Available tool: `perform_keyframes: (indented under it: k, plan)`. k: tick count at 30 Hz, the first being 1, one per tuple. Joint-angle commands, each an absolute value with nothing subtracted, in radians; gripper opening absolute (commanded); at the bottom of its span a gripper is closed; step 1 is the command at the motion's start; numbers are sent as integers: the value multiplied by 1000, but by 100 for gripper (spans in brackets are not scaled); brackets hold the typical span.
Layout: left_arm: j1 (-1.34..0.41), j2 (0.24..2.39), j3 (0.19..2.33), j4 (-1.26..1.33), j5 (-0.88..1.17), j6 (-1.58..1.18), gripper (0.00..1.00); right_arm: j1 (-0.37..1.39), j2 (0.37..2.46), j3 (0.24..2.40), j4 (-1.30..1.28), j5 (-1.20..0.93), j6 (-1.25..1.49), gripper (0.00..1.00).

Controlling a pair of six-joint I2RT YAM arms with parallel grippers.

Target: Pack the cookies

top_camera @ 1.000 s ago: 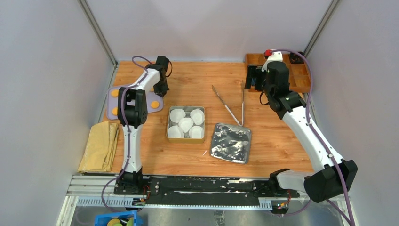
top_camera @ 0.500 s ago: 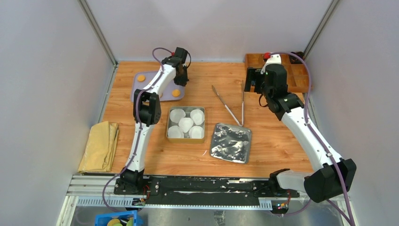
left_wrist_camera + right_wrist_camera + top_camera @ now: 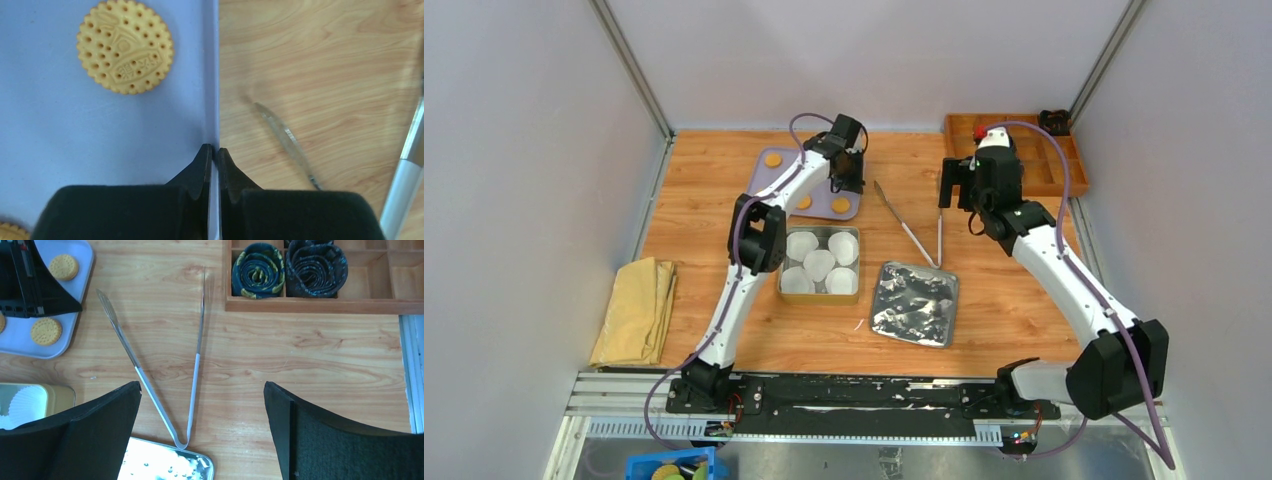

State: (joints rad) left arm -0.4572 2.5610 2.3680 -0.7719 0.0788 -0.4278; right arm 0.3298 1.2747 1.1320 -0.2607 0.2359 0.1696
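Wooden table (image 3: 694,190): tray (image 3: 100,130); tin (image 3: 819,297); tongs (image 3: 908,231); lid (image 3: 914,303), perhaps; cloth (image 3: 636,312)

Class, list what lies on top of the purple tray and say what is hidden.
Four cookies show on the purple tray. The left gripper pinches its edge, and the left arm covers its middle, so more may lie hidden.

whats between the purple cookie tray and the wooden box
Only the metal tongs, lying spread open between the purple tray and the wooden box; the right wrist view shows this best.
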Motion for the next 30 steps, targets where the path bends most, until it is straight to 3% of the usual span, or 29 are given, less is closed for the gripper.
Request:
perform_keyframes:
  k: [1, 8, 13, 19, 27, 30]
  plan:
    - [-460, 2604, 2397, -604, 245, -500, 6, 342, 1297, 1096, -276, 211, 203, 100]
    - [-463, 2639, 2368, -415, 327, -590, 14, 345, 1372, 1065, -302, 151, 234, 100]
    - [-471, 2607, 2319, -371, 327, -573, 37, 347, 1417, 1072, -324, 116, 246, 100]
    - [-496, 2347, 2032, -299, 241, -500, 60, 421, 1471, 1092, -328, 172, 216, 100]
    - [-495, 2031, 1703, -271, 162, -436, 62, 423, 1617, 1161, -385, 280, 247, 100]
    - [-495, 1966, 1675, -314, 127, -403, 63, 415, 1685, 1194, -396, 275, 252, 100]
